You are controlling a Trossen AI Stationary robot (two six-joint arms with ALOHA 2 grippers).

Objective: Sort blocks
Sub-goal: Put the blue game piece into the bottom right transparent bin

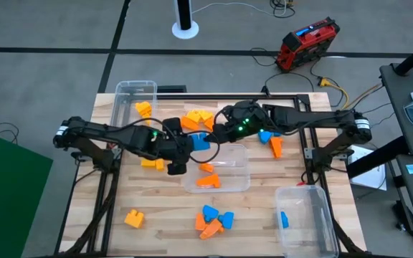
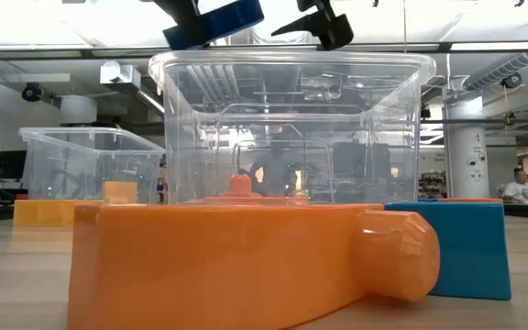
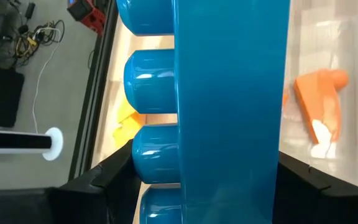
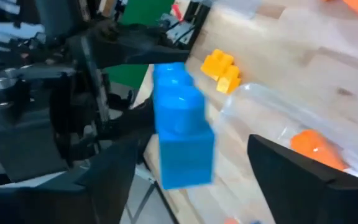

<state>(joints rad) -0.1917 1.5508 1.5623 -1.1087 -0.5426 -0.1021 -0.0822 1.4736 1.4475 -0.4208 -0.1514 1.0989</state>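
At table height, nearest us: a large orange plastic wedge block with a round peg (image 2: 246,261) lies on the wooden table (image 1: 163,215), with a blue plastic brick (image 2: 461,247) just behind it.
Middle bin: behind them we see a clear plastic bin (image 2: 291,128) holding only orange pieces (image 1: 208,179), so we judge it is the orange bin.
Left gripper: above that bin's rim, our left gripper (image 1: 192,145) is clamped on a blue studded plastic brick (image 3: 229,106), lifted clear of the table.
Right gripper: our right gripper (image 1: 217,132) hovers just beside the same brick, fingers spread.
Why held so: we judge a handover, since the bin with blue (image 1: 303,215) stands on the right arm's side.
Farther off: yellow pieces (image 1: 143,109) sit in the far bin (image 1: 131,97); loose blocks (image 1: 214,221) are scattered over the table.
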